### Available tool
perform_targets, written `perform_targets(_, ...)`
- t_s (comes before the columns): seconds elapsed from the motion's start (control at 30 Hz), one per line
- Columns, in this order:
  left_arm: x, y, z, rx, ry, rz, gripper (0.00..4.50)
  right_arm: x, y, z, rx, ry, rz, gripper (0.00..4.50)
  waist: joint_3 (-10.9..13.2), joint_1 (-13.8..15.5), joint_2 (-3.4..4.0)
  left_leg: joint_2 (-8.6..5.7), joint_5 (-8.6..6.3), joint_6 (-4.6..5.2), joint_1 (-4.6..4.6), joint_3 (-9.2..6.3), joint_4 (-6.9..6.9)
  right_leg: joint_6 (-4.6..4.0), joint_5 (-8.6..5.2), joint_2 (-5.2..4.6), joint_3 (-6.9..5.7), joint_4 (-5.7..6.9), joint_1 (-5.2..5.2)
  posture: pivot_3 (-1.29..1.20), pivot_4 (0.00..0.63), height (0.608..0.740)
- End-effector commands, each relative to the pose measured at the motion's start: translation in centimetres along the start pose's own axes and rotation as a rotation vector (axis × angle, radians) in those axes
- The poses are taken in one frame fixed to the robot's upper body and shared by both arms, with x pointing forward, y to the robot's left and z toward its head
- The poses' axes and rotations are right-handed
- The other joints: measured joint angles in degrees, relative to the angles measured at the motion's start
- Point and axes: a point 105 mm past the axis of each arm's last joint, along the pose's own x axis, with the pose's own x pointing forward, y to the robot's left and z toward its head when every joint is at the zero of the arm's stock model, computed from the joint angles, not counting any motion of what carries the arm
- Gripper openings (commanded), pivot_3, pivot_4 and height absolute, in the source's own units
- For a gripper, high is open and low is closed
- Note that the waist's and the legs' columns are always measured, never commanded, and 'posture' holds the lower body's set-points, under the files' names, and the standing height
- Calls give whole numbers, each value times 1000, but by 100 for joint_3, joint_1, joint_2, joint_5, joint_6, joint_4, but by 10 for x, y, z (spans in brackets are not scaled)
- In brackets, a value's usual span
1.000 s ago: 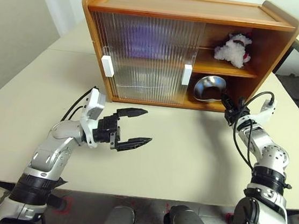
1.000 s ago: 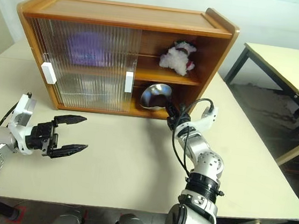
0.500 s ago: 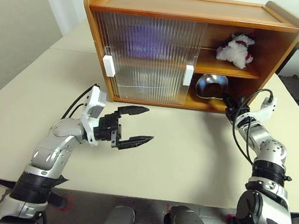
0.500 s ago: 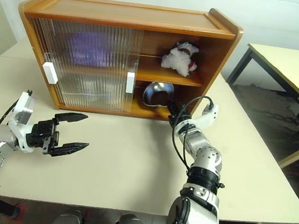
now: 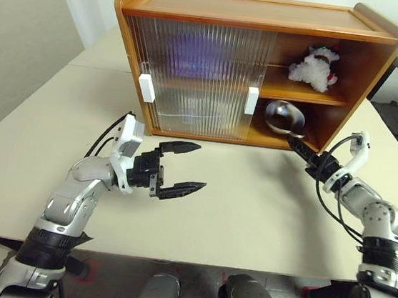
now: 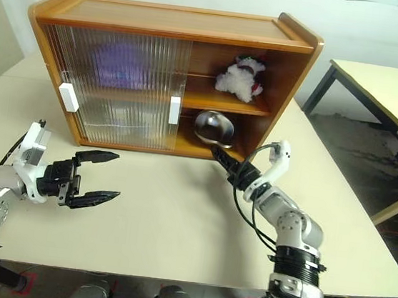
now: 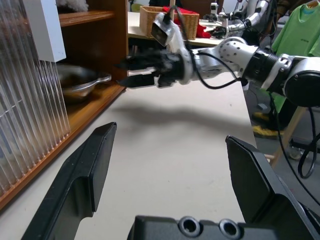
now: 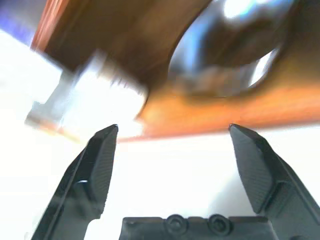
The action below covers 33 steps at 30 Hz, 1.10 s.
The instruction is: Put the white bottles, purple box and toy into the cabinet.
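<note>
Overhead, cream table (image 5: 263, 221) under cabinet (image 5: 257, 19); both tools (image 5: 182, 167) (image 5: 301, 150) wide, empty.

No text, label or number can be read anywhere.

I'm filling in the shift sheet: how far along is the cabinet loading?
Looks nearly done. The toy sits on the cabinet's upper shelf, a purple shape shows behind the ribbed door, and a metal dish lies on the lower shelf. Nothing is in hand: left pincer and right pincer are open. The bottles can't be made out.
</note>
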Motion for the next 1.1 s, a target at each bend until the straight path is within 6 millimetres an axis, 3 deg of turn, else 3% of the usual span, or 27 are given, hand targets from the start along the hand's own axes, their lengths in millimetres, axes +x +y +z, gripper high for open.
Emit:
perform_targets(0.03, 0, -2, -3, -4, 8, -2, 4500, -7, 14, -4, -28, 92, 76, 4449, 0, 1, 0, -2, 0, 0, 0, 1, 7, -19, -17, 5, 0, 0, 2, -62, 0, 740)
perform_targets(0.2, 0, -3, -4, -7, 7, -2, 4500, -21, 29, -11, -83, 210, 172, 4449, 2, 0, -3, -15, 2, -4, 23, 24, 27, 16, -27, 4, -6, 0, 34, -64, 0, 740)
perform_targets(0.3, 1, -3, -4, -7, 6, -2, 4500, -24, 51, -11, -103, 260, 282, 4449, 4, -9, -6, -17, 2, -4, 48, 52, 28, 22, -29, -3, -2, 0, 53, -65, 0, 740)
perform_targets(0.37, 0, -3, -4, -8, 6, -1, 4500, -19, 66, -5, -146, 232, 338, 4069, 4, -16, -8, -18, 2, -4, 52, 64, 28, 22, -30, -6, 1, 0, 52, -62, 0, 740)
perform_targets(0.53, -2, -3, -5, -11, 8, 6, 4500, 9, 90, 13, -278, 122, 371, 2344, 4, -44, -7, -13, 1, -3, 58, 69, 21, 17, -27, -7, 5, 0, 46, -59, 0, 740)
perform_targets(0.73, -5, -2, -5, -13, 15, 18, 4500, 33, 119, 12, -337, 66, 455, 23, 3, -7, -6, -9, -1, 1, 43, 58, 7, -11, -18, -7, 2, 0, 24, -58, 0, 740)
perform_targets(0.97, -7, -1, -5, -13, 15, 33, 4500, 66, 149, 0, -417, 70, 515, 23, 2, -23, -5, -4, -2, 2, 38, 62, -9, -26, -9, -7, 1, 0, 10, -54, 0, 740)
perform_targets(1.1, -8, 1, -5, -12, 21, 51, 4500, 81, 149, -2, -450, 56, 485, 23, 2, 2, -5, -4, -2, 2, 40, 47, -9, -35, -10, -9, 3, -1, 9, -39, 0, 740)
